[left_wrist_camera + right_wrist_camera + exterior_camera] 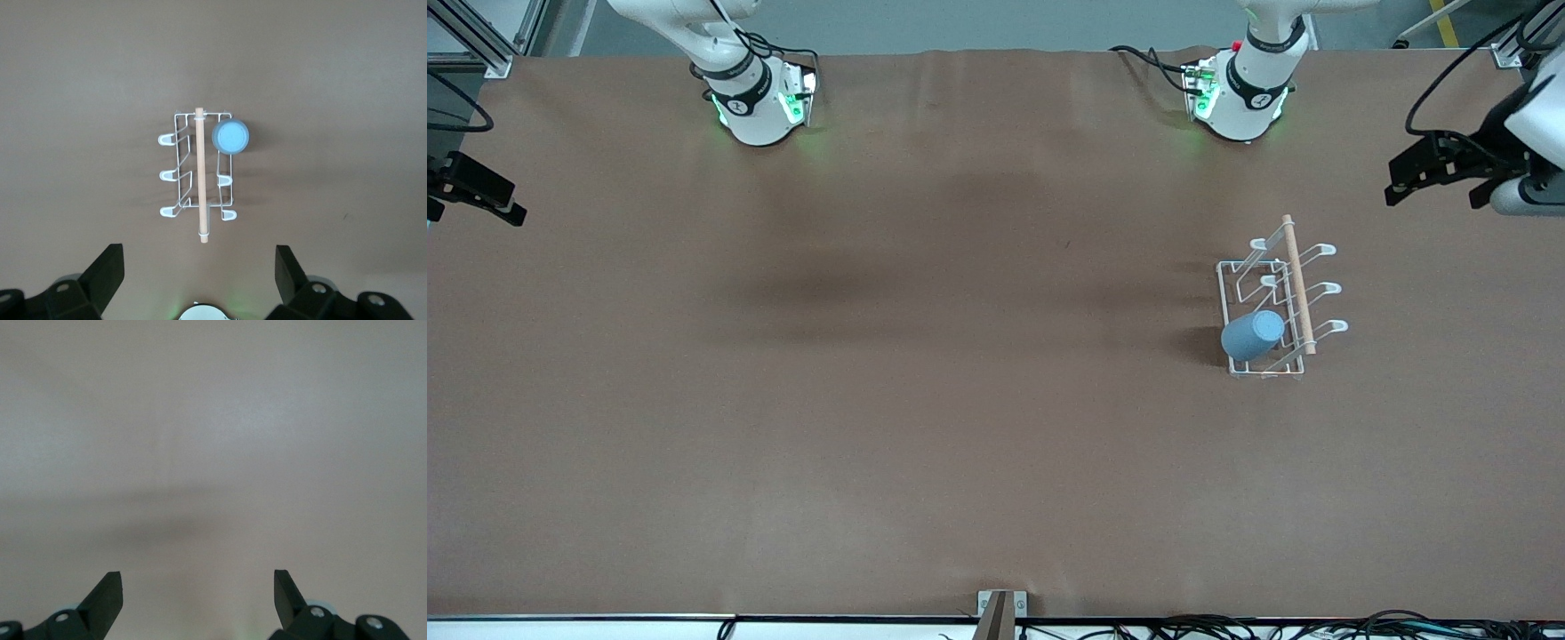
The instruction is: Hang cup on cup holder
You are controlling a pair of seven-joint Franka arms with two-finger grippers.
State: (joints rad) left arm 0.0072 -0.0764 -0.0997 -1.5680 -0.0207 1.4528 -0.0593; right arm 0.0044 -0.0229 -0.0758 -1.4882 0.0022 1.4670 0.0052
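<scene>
One light blue tapered plastic cup (1253, 335) hung on a prong at the camera-nearest end of one white wire cup holder (1279, 302) with six looped prongs and one wooden dowel, on the brown tabletop (871, 400). Left tool (1440, 173) moved and right tool (476, 191) waited, both released, holding nothing, high at their tabletop ends.

Blue cup (1253, 335) hung on a prong of the white wire cup holder (1278, 305) toward the left arm's end of the brown table (925, 400), left end effector (1436, 169) and right end effector (476, 188) both up at the table's ends, holding nothing.
</scene>
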